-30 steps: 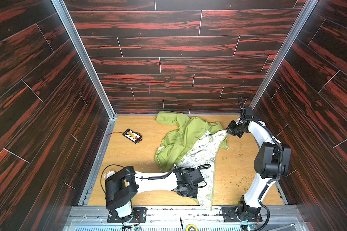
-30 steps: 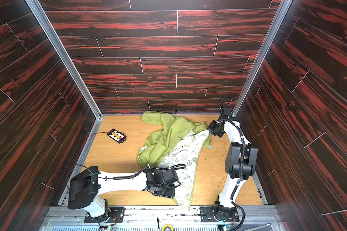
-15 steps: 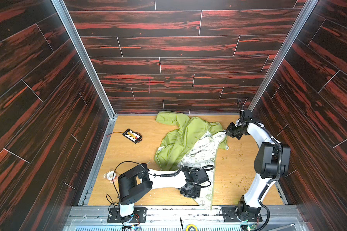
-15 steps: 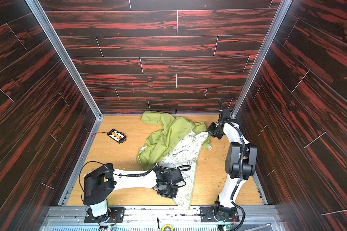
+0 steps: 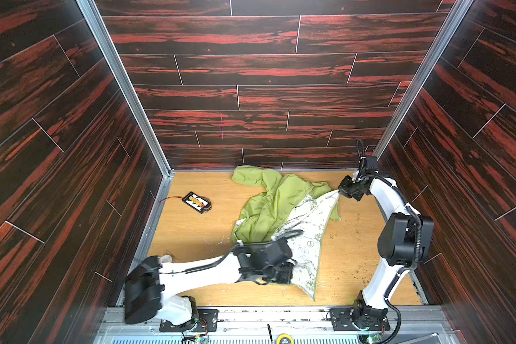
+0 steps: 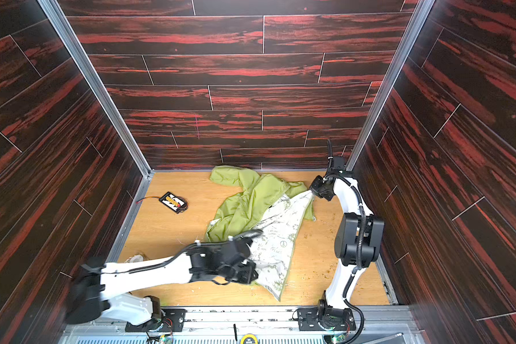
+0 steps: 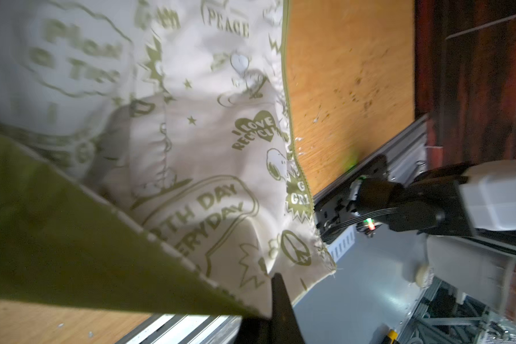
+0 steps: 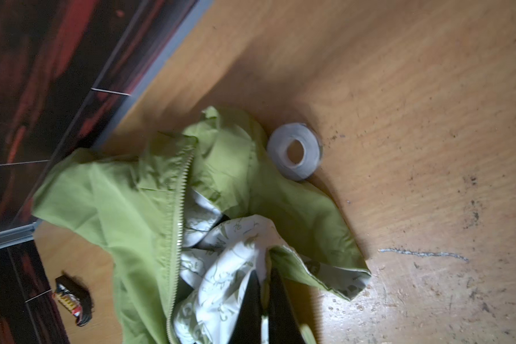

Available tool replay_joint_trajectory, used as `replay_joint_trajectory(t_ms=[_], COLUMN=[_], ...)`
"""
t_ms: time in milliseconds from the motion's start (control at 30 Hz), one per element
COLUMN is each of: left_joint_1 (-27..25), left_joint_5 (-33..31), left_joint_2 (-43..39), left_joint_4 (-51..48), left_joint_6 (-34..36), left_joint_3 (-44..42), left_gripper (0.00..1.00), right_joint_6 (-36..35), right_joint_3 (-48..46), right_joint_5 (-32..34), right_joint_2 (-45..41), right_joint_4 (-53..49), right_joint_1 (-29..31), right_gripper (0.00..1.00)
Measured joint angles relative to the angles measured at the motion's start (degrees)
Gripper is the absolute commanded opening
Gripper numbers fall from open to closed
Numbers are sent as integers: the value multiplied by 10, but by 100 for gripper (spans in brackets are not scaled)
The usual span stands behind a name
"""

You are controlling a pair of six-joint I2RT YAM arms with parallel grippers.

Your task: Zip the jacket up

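The jacket [image 5: 268, 205] [image 6: 245, 205] lies open and rumpled on the wooden floor, with its white patterned lining [image 7: 206, 134] facing up at the near right. My left gripper [image 5: 286, 271] [image 6: 251, 272] [image 7: 273, 297] is raised above the table at the near hem and shut on the jacket's green edge. My right gripper [image 5: 339, 192] [image 6: 312, 192] [image 8: 265, 274] is at the far right, shut on a pinch of lining and green edge, pulling that corner taut. One line of zipper teeth [image 8: 181, 193] runs unjoined along the green front. The zipper slider is not visible.
A black battery pack [image 5: 197, 202] [image 6: 174, 202] [image 8: 72, 297] with wires lies at the far left. A grey tape roll [image 8: 294, 152] sits beside the jacket's far side. Dark wood walls close in on three sides. The metal front rail [image 5: 280, 312] holds both arm bases.
My left jaws have closed onto the jacket's near hem, and the left arm's elbow has swung to the left. The right gripper has kept its hold with little movement.
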Motion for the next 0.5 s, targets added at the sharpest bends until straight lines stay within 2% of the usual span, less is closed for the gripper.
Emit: replay_joint_trajectory(t_ms=[167, 267, 400, 500], left_joint_1=[81, 123, 157, 169], left_joint_5=[2, -4, -37, -63], left_joint_2=[-120, -174, -291, -384], left_joint_4=[157, 217, 243, 230], left_joint_6=[-84, -143, -217, -254], left_joint_3=[-158, -252, -359, -393], left_gripper=[0, 0, 0, 0], right_joint_6=[4, 12, 22, 29], right_joint_3=[58, 107, 231, 344], right_joint_5=[0, 6, 19, 25], right_joint_2=[36, 76, 161, 234], right_joint_4=[-18, -33, -78, -120], right_joint_1=[15, 37, 71, 87], right_gripper=[0, 0, 0, 0])
